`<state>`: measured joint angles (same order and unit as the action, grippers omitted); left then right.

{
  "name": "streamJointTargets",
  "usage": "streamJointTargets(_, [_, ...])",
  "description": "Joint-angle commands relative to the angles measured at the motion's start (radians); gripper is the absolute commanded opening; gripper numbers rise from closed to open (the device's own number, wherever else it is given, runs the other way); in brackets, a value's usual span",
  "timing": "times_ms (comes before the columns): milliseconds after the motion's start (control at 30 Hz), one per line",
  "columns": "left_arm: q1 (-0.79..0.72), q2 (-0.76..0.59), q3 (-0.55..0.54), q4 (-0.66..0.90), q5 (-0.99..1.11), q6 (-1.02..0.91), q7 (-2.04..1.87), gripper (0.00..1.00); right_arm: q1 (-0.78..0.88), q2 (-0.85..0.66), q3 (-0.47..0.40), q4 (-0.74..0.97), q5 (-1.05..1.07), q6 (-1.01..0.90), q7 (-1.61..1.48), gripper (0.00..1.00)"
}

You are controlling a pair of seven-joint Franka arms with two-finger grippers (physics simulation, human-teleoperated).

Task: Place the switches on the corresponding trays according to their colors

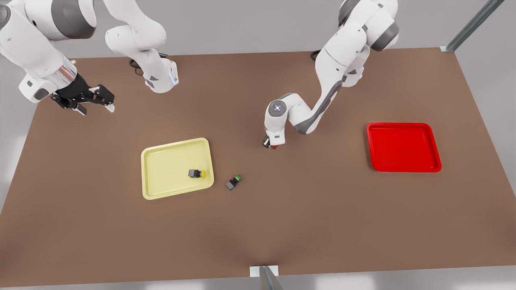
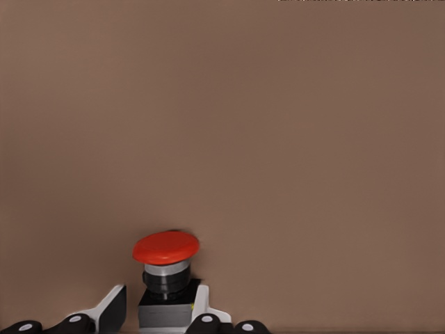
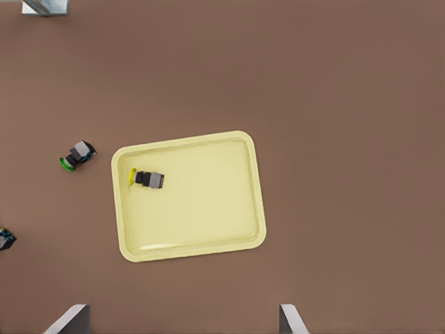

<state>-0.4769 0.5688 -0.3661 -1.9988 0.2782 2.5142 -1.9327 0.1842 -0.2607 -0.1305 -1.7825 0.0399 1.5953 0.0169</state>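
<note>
Green switch [image 1: 233, 182] lies on its side, cap toward far-right.

**Yellow tray seen from above on the brown worktop**

The pale yellow tray [image 3: 189, 197] is being shown lying flat on the brown worktop [image 3: 348, 104]. The yellow-capped switch [image 3: 147, 179] is being carried inside it, on its side, close to one short rim. The green-capped switch [image 3: 77, 155] is being seen on the worktop just outside that same rim, also tipped over. Two pale fingertips [image 3: 68, 320] of the right hand [image 3: 182, 321] are being shown well apart at the picture's edge, with nothing between them.
</note>
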Motion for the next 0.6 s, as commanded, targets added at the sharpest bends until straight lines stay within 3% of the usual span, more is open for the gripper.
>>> streamJointTargets(0, [0.000, 0.000, -0.001, 0.000, 0.001, 0.000, 0.000, 0.52, 0.000, 0.000, -0.001, 0.000, 0.000, 0.000, 0.000, 1.00])
streamJointTargets(567, [-0.003, -0.006, 0.001, -0.003, 0.010, -0.005, 0.011, 0.52, -0.002, 0.008, -0.001, -0.003, 0.000, 0.006, -0.021, 1.00])
